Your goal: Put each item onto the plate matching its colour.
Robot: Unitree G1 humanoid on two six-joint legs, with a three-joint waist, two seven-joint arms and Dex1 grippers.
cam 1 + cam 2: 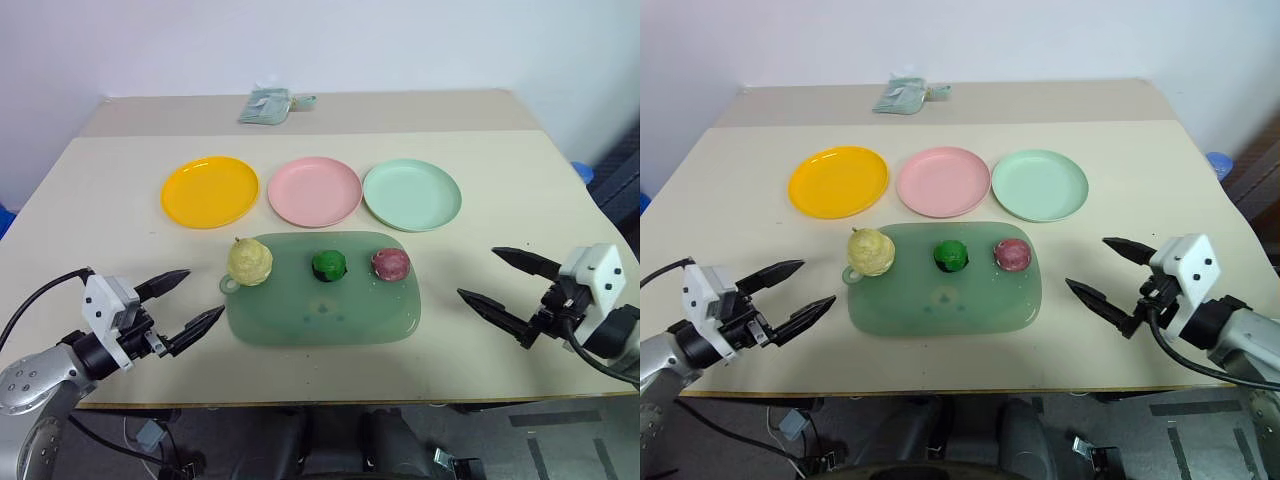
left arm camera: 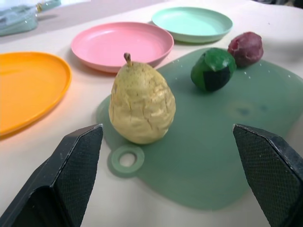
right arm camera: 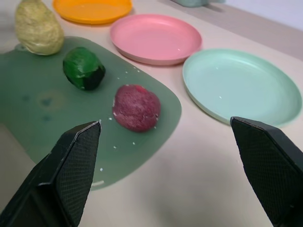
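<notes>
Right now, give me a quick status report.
Left gripper and right gripper open, empty. Three toy foods on tray, plates bare. Nothing in the way.

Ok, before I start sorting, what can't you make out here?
- Crumpled pale green item at the table's far edge: too small in the left eye view to identify.
- Undersides of the yellow bumpy toy pear, dark green round toy and maroon round toy: hidden against the translucent green tray.

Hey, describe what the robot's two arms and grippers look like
Each gripper, left gripper and right gripper, has two black pointed fingers with cross-hatched textured pads on a white blocky wrist housing. The forearms are silver-grey metal, and black cables loop along both.
</notes>
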